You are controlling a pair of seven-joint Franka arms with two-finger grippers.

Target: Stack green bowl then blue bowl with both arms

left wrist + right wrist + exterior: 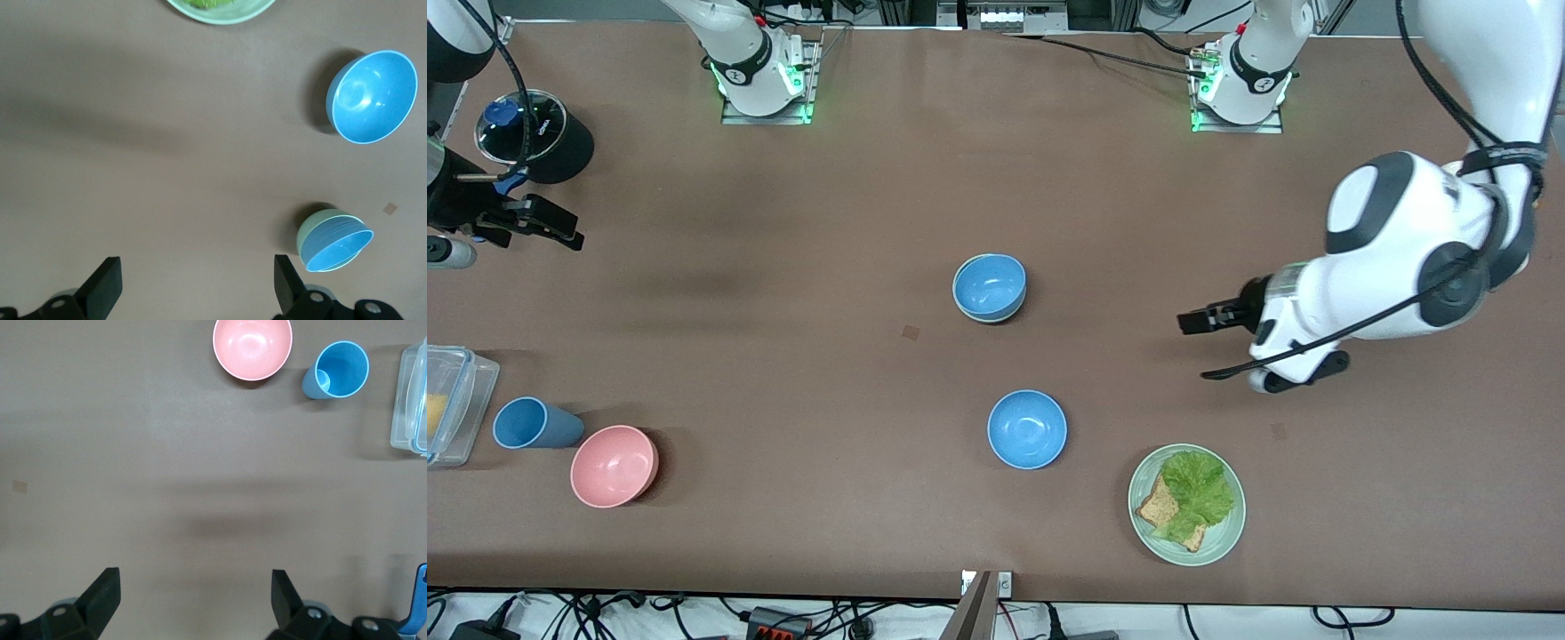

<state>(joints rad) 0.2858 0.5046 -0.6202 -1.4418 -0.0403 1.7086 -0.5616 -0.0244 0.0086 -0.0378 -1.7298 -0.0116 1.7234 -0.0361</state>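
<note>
Toast and lettuce sit on a pale-green plate (1185, 504) nearest the front camera, below the left arm's reach. Above it, the left gripper (1197, 321) hangs over bare tabletop (783, 293) toward the left arm's end, fingers spread wide and holding nothing; its forearm lies nearly level, elbow bent back toward its base, fingers pointing mostly down at the tabletop. Out from those fingers, the blue bowl (990, 286) sits nested inside the green bowl (308, 227), whose pale rim shows under it in the left wrist view. A second blue bowl (1027, 428) stands alone, closer to the front camera than the stack and beside the plate.

At the right arm's end the right gripper (534, 222) waits over the tabletop edge, fingers fully apart and empty. Its wrist view looks down on a pink bowl (252, 348), a blue cup (337, 369) standing beside it, and a clear container (412, 400).
</note>
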